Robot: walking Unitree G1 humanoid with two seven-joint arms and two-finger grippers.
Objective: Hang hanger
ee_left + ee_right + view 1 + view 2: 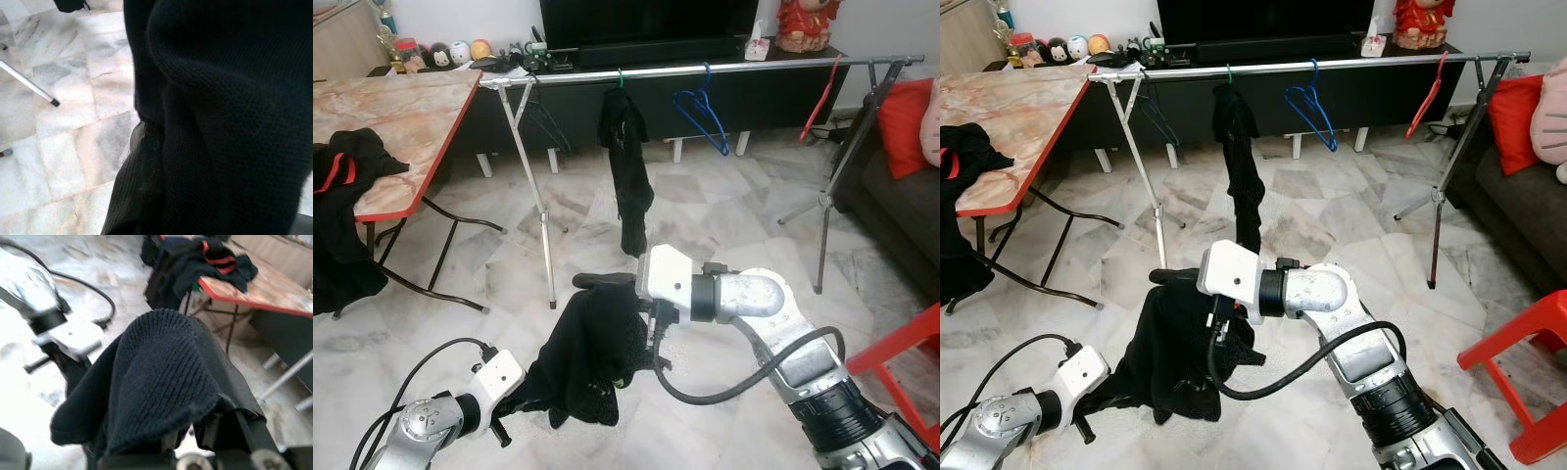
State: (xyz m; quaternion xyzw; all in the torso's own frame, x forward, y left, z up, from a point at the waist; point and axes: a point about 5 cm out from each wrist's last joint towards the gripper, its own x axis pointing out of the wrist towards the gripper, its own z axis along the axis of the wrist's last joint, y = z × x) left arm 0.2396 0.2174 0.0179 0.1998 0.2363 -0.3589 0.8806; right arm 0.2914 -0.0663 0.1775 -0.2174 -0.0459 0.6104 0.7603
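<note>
Left eye view: a black garment point(587, 352) hangs in a bunch between the two arms, low over the marble floor point(724, 215). The right gripper point(607, 282) reaches in from the right, its black fingers lying across the top of the cloth, which drapes over them; how far apart they stand cannot be told. The left gripper point(524, 392) is pushed into the garment's lower left edge and its fingers are buried in cloth, so their spread cannot be told either. No hanger can be made out inside the bunched garment. Behind, a metal rail point(705, 70) on thin legs carries a hung black garment point(628, 166), a blue hanger point(702, 110), a red hanger point(822, 98) and a dark hanger point(540, 116). A folding table point(401, 108) at the left holds a heap of dark clothes point(342, 211), cut off by the frame edge.

Right eye view: a red stool point(1518, 362) shows at the lower right, partly cut off.

Left wrist view: black knit fabric covers most of the frame, with one ribbed black finger showing beside it at the lower left.

Right wrist view: the knit cloth is humped over the fingers, with the left arm point(58, 328) blurred beyond.
</note>
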